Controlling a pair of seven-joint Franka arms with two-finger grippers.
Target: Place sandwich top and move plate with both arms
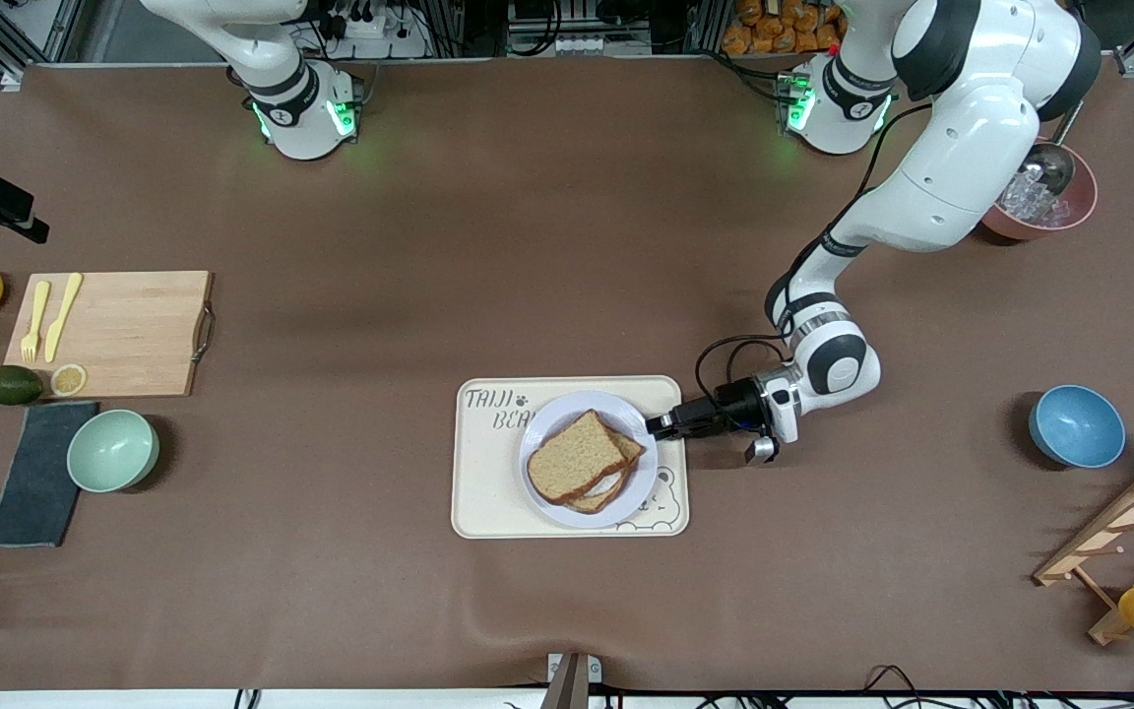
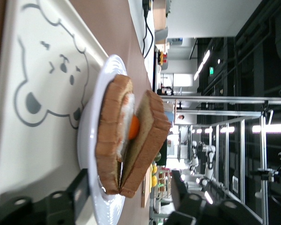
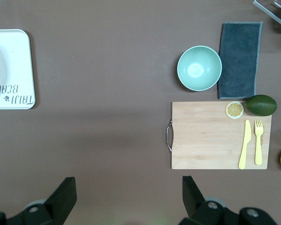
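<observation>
The sandwich top, a plain brown slice, lies slightly askew on the egg-bearing slice on the pale plate. The plate stands on the cream bear tray. My left gripper is low at the plate's rim on the left arm's side, open, holding nothing. In the left wrist view the sandwich top leans on the egg slice, with the left gripper straddling the plate edge. My right gripper hangs open over bare table, partly visible at the left edge of the front view.
A cutting board with fork and knife, a green bowl, a grey cloth and fruit lie toward the right arm's end. A blue bowl, a wooden rack and a pink bowl sit toward the left arm's end.
</observation>
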